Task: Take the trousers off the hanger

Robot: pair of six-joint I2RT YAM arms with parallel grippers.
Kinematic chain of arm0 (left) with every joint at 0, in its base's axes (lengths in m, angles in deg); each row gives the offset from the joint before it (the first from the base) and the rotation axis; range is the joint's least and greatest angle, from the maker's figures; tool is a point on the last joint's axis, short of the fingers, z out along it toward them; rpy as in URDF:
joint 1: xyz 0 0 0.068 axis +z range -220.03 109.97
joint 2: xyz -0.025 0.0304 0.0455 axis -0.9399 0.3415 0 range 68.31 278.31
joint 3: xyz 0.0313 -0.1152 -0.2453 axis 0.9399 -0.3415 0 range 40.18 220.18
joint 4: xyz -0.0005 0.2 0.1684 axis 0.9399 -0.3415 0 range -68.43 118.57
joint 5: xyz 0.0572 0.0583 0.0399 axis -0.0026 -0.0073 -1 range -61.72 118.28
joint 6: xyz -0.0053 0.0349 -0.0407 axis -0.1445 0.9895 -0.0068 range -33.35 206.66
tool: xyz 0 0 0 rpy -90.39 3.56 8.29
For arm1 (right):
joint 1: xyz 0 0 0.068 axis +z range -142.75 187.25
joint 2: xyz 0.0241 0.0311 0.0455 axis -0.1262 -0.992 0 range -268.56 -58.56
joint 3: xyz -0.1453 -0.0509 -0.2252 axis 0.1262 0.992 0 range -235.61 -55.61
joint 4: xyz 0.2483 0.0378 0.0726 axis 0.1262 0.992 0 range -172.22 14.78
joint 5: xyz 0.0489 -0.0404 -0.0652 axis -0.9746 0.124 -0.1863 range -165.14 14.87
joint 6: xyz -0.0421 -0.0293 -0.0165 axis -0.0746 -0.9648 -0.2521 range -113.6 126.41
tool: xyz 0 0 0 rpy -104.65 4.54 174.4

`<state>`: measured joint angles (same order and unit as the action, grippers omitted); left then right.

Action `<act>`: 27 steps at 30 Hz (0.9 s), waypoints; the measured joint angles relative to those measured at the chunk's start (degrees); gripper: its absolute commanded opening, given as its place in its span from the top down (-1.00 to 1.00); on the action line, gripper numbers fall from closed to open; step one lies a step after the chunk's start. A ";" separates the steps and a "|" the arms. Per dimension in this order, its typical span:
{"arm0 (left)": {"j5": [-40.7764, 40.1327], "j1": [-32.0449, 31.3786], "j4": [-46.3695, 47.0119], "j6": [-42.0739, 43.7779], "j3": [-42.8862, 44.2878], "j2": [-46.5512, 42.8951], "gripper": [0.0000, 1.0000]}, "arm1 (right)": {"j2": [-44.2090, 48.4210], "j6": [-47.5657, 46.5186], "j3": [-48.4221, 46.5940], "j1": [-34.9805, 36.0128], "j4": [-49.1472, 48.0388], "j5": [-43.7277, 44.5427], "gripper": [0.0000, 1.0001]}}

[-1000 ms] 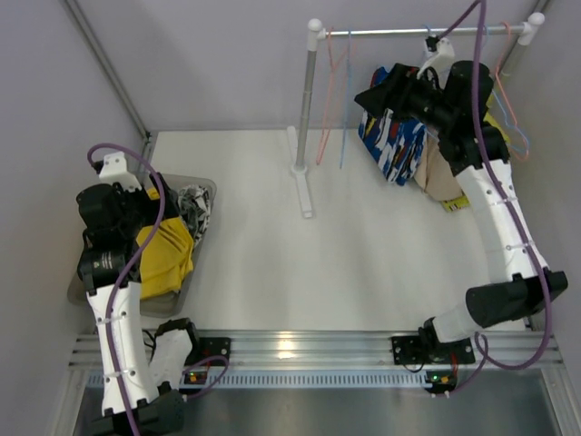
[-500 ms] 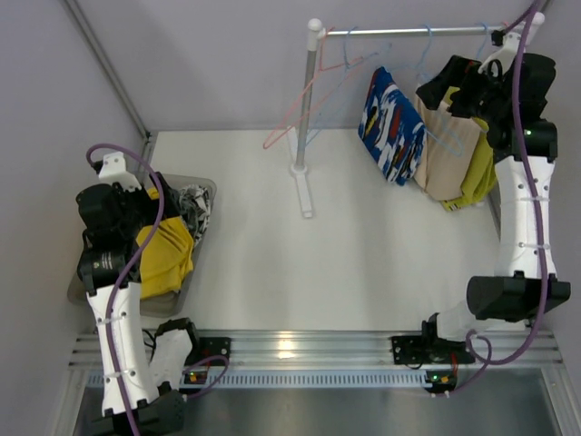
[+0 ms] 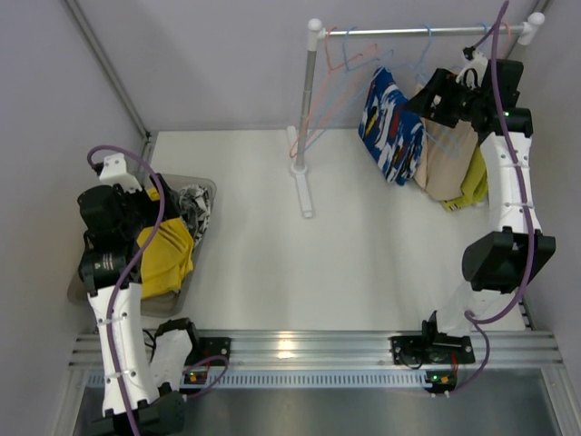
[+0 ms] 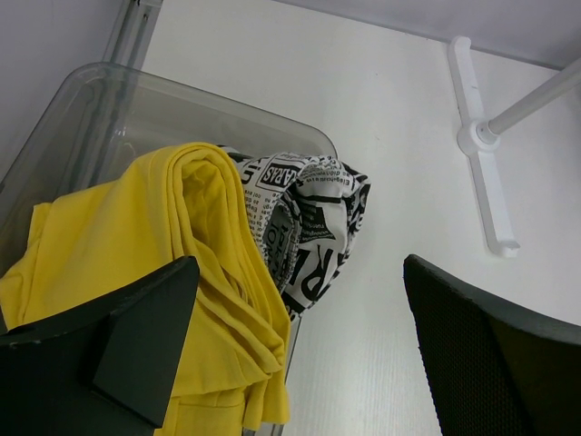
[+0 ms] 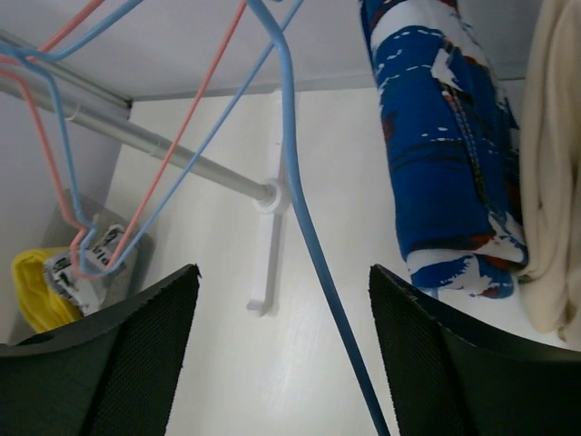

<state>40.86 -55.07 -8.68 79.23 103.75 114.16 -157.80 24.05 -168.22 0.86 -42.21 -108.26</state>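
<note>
- yellow trousers (image 4: 209,272): plain bright yellow
- print trousers (image 4: 313,227): black-and-white newsprint lettering
- blue trousers (image 5: 445,145): blue, with white and red patches
- beige cloth (image 5: 554,182): plain beige
- far cloth (image 3: 474,182): seemingly olive-yellow, mostly hidden
- pink hanger (image 5: 182,136); blue hanger (image 5: 290,154), light blue
- counter (image 3: 363,254): white

The rail (image 3: 399,31) stands at the rear right of the tabletop (image 3: 318,263). On the rail, the hanging trousers (image 3: 390,127) sit between bare hangers (image 3: 340,59) on the left and two cloths (image 3: 445,163) on the right. Two further trousers (image 3: 168,250) lie in the bin (image 4: 182,89) at the left edge.

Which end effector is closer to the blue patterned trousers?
Right. The right end effector is beside the blue trousers at the rail; the left end effector is over the bin across the table.
</note>
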 measured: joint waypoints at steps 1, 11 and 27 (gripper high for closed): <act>0.02 0.00 -0.02 0.00 -0.20 0.00 -0.98 | 0.00 0.63 0.00 0.00 -0.24 -1.33 -0.39; 0.02 0.00 0.04 -0.17 -1.14 0.04 -0.98 | -1.36 7.43 -0.74 -0.02 -2.95 -9.66 -0.12; 0.00 0.00 0.13 -0.20 -1.16 0.15 -0.98 | -5.97 14.60 -0.74 0.26 -8.74 -14.93 0.90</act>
<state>40.86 -55.07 -8.55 79.04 102.60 114.31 -163.77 38.65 -168.97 1.12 -50.95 -123.19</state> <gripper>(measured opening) 0.990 0.121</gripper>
